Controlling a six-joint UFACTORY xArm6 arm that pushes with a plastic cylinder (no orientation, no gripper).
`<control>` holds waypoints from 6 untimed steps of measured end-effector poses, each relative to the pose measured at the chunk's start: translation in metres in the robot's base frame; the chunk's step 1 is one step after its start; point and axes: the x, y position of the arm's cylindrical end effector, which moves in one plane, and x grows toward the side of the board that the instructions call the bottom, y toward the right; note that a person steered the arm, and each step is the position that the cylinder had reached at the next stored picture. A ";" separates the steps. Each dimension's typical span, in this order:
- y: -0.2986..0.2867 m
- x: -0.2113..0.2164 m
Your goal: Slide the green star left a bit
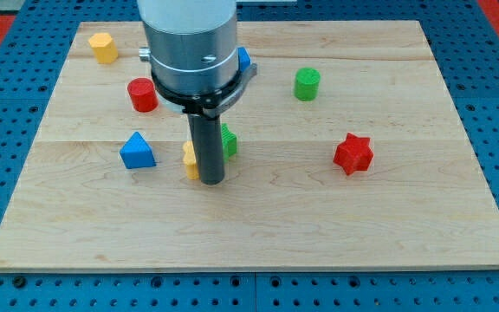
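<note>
Near the surface [388, 217] middle, my tip [212, 181] sits between the green star [229, 142], at its right, and a yellow block [191, 159]

green block [230, 141]: mostly behind rod | yellow block [190, 160]: half hidden | blue block [243, 59]: mostly hidden

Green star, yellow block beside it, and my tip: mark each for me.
green star [230, 143], camera view, on its visible right edge beside the rod.
yellow block [189, 159], camera view, on the part showing left of the rod.
my tip [211, 181], camera view, at the rod's lower end.
</note>
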 end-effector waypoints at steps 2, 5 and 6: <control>0.021 0.016; 0.036 -0.038; 0.026 -0.038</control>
